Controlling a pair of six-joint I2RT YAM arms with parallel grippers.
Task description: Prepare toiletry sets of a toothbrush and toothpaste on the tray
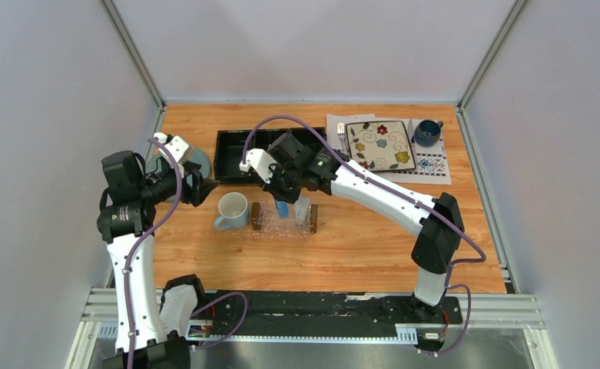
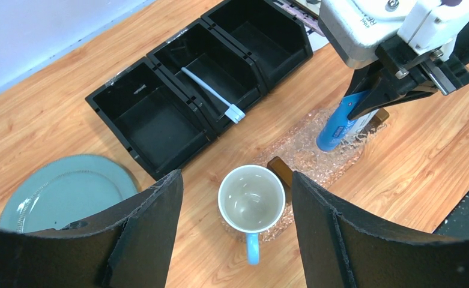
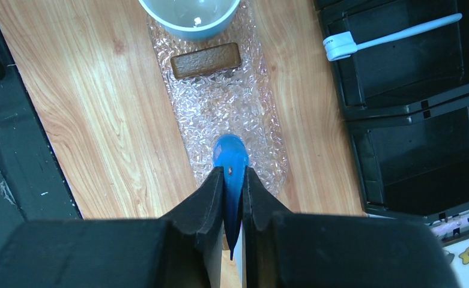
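small print on blue toothpaste tube (image 2: 338,127) and white wrist housing (image 2: 355,30), too blurred to read

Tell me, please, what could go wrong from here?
1. The right hand pinches the blue toothpaste tube nearly upright over the clear textured tray; released so, it may topple and roll off.
2. The white mug with a blue handle stands close by the tray's end; a passing arm might knock it.
3. The pale slim toothbrush lies inside the black three-compartment organizer, where walls could hamper a grasp.
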